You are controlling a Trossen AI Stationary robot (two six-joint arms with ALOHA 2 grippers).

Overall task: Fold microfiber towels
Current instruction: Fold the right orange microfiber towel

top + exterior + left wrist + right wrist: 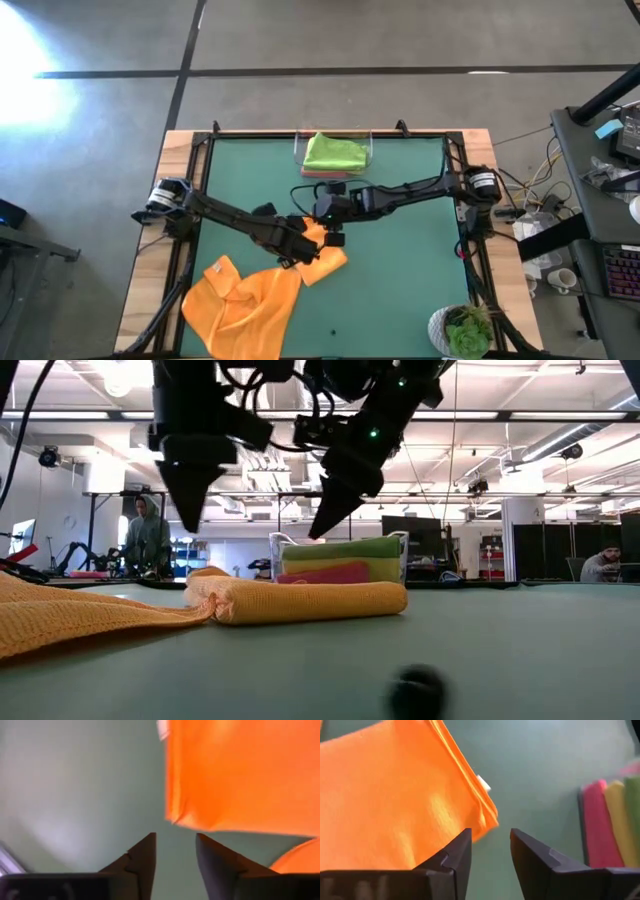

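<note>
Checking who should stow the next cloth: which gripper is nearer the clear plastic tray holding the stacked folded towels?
Right. The right gripper hovers over the folded orange towel, mid-table on the clear plastic tray's side; the left gripper is farther, toward the spread orange towel.

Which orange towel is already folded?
The small orange towel lying below both grippers, mid-table, is folded into a neat block. The other orange towel, nearer the front left corner, lies spread and rumpled.

Green table point(400, 260) with orange towels point(250, 300), tray point(335, 168), plant point(462, 332).
</note>
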